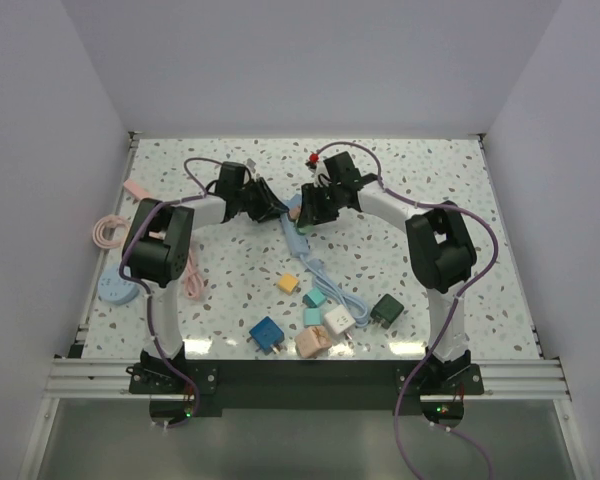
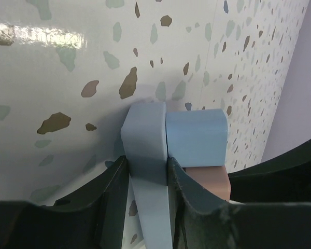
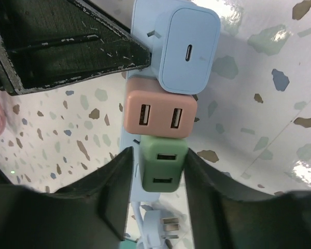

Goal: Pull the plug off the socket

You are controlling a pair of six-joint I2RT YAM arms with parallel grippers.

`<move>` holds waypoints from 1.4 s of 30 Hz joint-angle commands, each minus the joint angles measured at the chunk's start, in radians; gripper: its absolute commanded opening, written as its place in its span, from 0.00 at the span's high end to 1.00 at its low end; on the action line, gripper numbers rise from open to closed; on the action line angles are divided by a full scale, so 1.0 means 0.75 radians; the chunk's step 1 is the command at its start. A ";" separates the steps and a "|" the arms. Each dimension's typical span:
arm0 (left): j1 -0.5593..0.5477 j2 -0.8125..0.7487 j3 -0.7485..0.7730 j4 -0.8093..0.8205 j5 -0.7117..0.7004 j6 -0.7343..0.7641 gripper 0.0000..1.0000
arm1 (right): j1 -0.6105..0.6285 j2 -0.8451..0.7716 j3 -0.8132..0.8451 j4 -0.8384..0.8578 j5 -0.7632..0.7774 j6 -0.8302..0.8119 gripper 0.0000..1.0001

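Observation:
A light blue power strip [image 1: 298, 240] lies mid-table. In the right wrist view it carries a light blue plug [image 3: 185, 49], a pink plug [image 3: 159, 115] and a green plug [image 3: 163, 163] in a row. My right gripper [image 3: 158, 155] straddles the green plug: the right finger is against it and a narrow gap shows at the left finger. My left gripper [image 2: 147, 163] is shut on the end of the strip [image 2: 144, 140], beside the blue plug [image 2: 197, 136] and the pink plug [image 2: 211, 181]. In the top view both grippers [image 1: 273, 208] [image 1: 306, 215] meet over the strip.
The strip's cord [image 1: 330, 285] runs toward the front, and its own plug [image 3: 166, 228] lies below the green one. Several loose adapters lie near the front: yellow [image 1: 288, 284], blue [image 1: 267, 333], dark green [image 1: 385, 311]. A pink cable [image 1: 104, 230] lies at the left edge.

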 commanded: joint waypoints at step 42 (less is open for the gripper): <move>-0.046 -0.225 -0.184 0.106 -0.075 0.079 0.00 | -0.083 0.056 0.066 0.174 -0.086 0.355 1.00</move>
